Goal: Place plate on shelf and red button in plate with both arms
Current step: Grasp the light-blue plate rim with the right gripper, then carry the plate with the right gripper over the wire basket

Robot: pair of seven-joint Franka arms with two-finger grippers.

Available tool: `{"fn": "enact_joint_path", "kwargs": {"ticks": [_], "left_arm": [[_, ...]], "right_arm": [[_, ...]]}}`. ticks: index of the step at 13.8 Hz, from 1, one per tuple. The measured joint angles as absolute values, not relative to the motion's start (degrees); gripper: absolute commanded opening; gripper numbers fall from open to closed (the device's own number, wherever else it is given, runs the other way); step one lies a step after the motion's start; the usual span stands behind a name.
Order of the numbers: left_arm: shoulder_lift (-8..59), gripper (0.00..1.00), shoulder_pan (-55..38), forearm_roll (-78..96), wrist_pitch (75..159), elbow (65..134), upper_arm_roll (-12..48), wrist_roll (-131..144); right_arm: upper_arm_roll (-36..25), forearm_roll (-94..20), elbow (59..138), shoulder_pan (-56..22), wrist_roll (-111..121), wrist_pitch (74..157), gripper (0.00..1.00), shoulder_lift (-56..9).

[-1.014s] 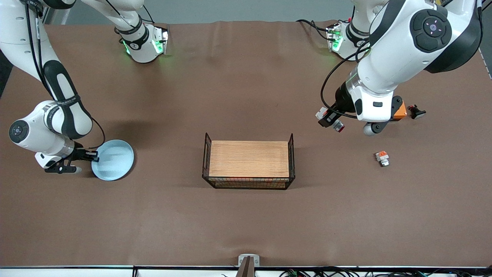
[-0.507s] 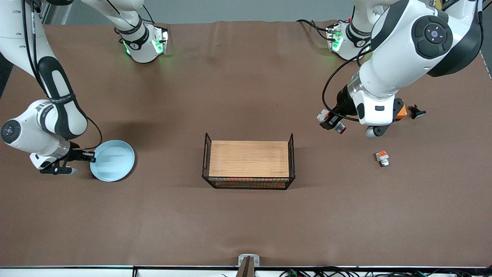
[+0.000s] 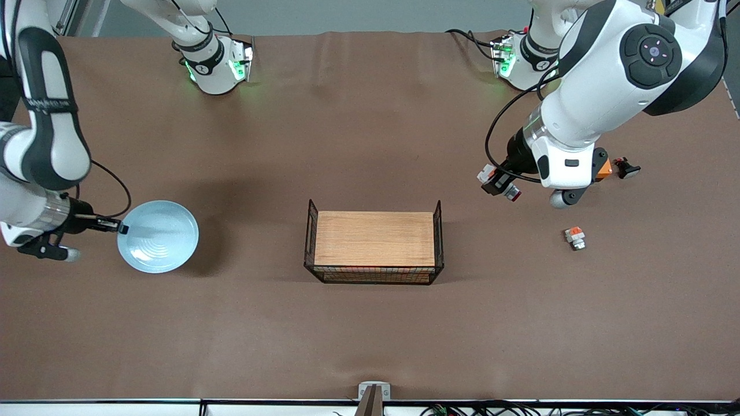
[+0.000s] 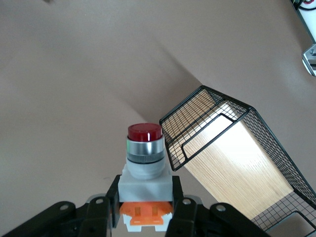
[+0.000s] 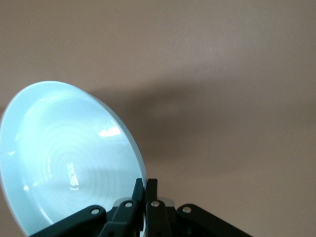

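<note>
A wire basket (image 3: 374, 247) with a wooden floor stands mid-table, between the two grippers and clear of both. Toward the left arm's end of the table lie a small switch part with a silver-white end (image 3: 575, 237), an orange box (image 3: 603, 167) mostly hidden under the left arm, and a small black piece (image 3: 626, 168) beside that box.

The left gripper (image 3: 496, 180) hangs over bare tabletop between the basket and those loose parts, its fingers (image 4: 182, 213) pinched on the pale body of the red button (image 3: 504, 188). The button's long axis runs straight out from the fingertips, the orange block (image 4: 144, 212) sitting between the fingers and the dark red cap (image 4: 144, 132) at the outer end, pointing wide of the basket (image 4: 232, 158).

The right gripper (image 3: 110, 224) is over the right arm's end of the table, its fingers (image 5: 152, 197) pressed onto the rim of the plate (image 3: 158, 236). The plate extends from the fingertips toward the basket, hollow side up, casting a shadow on the tabletop (image 5: 222, 98) under it.
</note>
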State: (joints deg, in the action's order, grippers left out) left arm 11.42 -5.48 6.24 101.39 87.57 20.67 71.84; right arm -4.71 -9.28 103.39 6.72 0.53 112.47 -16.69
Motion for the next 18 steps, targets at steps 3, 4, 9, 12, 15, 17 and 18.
{"fn": "enact_joint_path", "kwargs": {"ticks": [3,4,9,12,15,17,18], "left_arm": [[11.43,0.32,-5.43,6.24,101.39,87.56,20.62,71.84],[11.43,0.32,-5.4,6.24,101.39,87.56,20.57,71.84],[11.43,0.32,-5.3,6.24,101.39,87.56,20.5,71.84],[11.43,0.32,-5.31,6.25,101.39,87.56,20.5,71.84],[11.42,0.32,-5.31,6.25,101.39,87.47,20.5,71.84],[11.41,0.32,-5.32,6.25,101.39,87.28,20.52,71.84],[11.41,0.32,-5.32,6.25,101.39,87.14,20.53,71.84]], "right_arm": [[-4.57,-9.44,96.46,4.22,-14.07,99.67,0.0,-13.46],[-4.47,-9.55,95.1,2.66,-19.28,97.66,0.0,-12.35],[-4.05,-9.91,94.14,-10.23,-51.4,95.52,0.0,-7.39],[-3.9,-9.91,93.0,-19.15,-70.32,96.41,0.0,-6.82],[-3.88,-9.8,92.08,-26.32,-85.79,99.19,0.0,-6.83],[-3.95,-9.63,91.54,-30.02,-93.88,100.56,0.0,-6.87],[-3.97,-9.16,91.41,-31.88,-98.45,101.84,0.0,-7.08]]}}
